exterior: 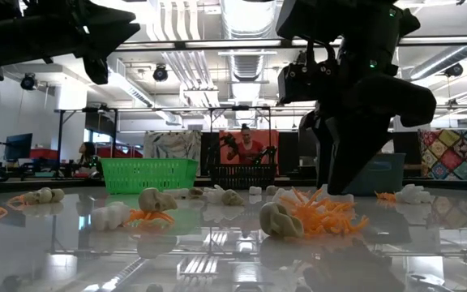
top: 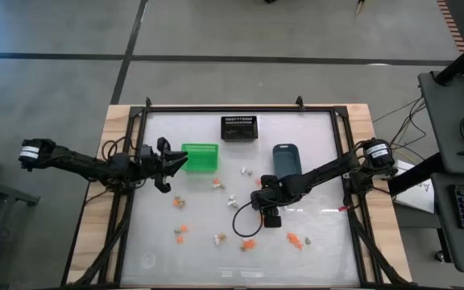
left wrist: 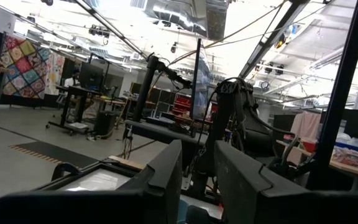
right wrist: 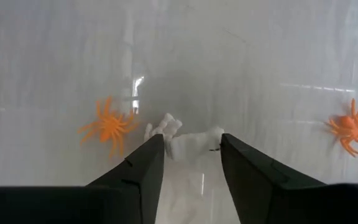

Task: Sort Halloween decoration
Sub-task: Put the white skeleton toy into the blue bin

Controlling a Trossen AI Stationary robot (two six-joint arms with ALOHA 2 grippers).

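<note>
Down on the glossy white table, the right gripper stood with its two dark fingers straddling a small white bone-like trinket, one finger at each side; the jaws were parted around it and I could not tell whether they had pinched it yet. An orange plastic spider lay just beside that piece, and a second orange spider lay well apart on the other side. In the low view the same gripper hung as a dark bulk above a tangle of orange spider legs with a tan skull-shaped piece touching them.

The rest of the Halloween decoration was scattered across the middle and front of the table: orange, white and tan bits, none inside a bin. Along the far side stood a green slotted plastic basket, a black mesh bin and a blue-grey bin, the right arm crossing just in front of the last one. A black cable loop hung in the air from the right gripper.

The left gripper hung above the table at the green basket's left edge, fingers a little apart and empty in its wrist view, aimed out at the room. No lettering could be read anywhere
</note>
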